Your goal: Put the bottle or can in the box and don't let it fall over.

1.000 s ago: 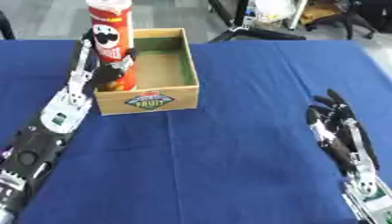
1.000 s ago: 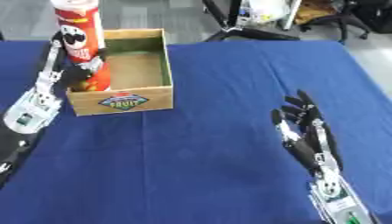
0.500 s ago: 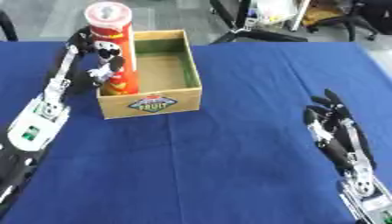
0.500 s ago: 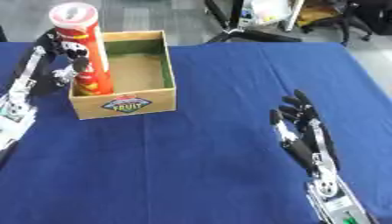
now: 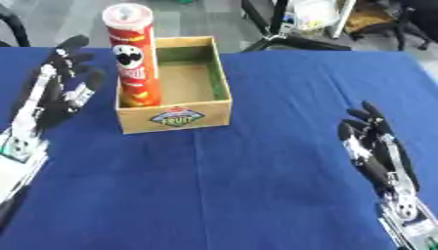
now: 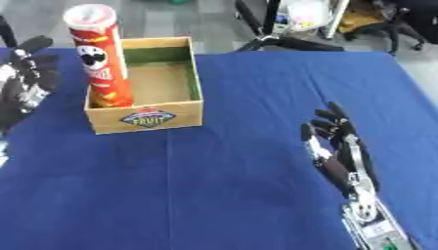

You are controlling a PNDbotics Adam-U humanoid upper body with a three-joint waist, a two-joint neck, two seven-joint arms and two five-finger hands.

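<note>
A tall red crisps can (image 5: 133, 54) with a silver top stands upright inside the wooden box (image 5: 175, 117), against its near left corner. My left hand (image 5: 56, 90) hovers open to the left of the box, fingers spread, apart from the can. Over the blue cloth at the lower right, my right hand (image 5: 374, 144) rests open with fingers up and holds nothing.
A blue cloth (image 5: 231, 176) covers the table. Chair legs and a black base (image 5: 287, 29) stand on the floor past the far edge.
My left hand has let go of the can and drawn back to the left of the box. The can stays upright in the box. The right hand is unchanged.
</note>
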